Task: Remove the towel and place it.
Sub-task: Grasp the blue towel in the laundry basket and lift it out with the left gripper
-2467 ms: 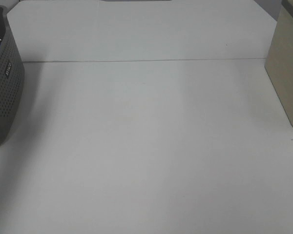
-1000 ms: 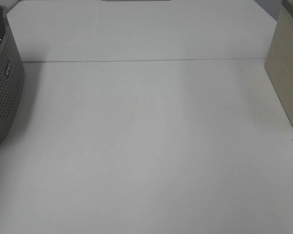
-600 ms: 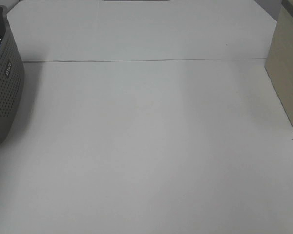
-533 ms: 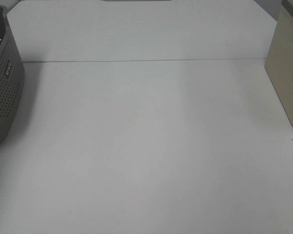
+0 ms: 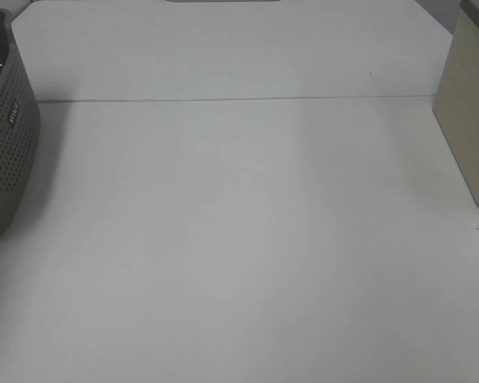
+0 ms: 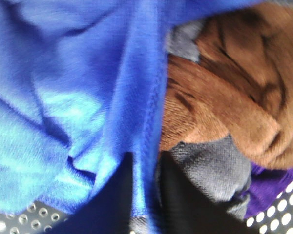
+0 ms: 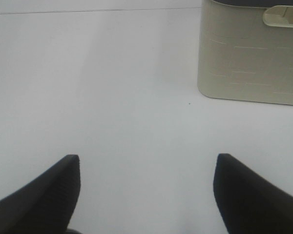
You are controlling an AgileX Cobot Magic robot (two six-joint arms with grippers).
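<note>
Royal-blue towel (image 6: 63, 97), rust-brown cloth (image 6: 224, 97), grey cloth (image 6: 210, 165) and purple cloth (image 6: 271, 183), all plain; the grey basket (image 5: 8, 152) carries a regular pattern of small round holes; the table (image 5: 239, 239) is white, the bin (image 7: 249, 53) pale beige with faint lines.

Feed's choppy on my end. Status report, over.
Left claw shut on towel hem, inside grey basket. Right claw open above table. Brown cloth and grey cloth lie against the towel.
</note>
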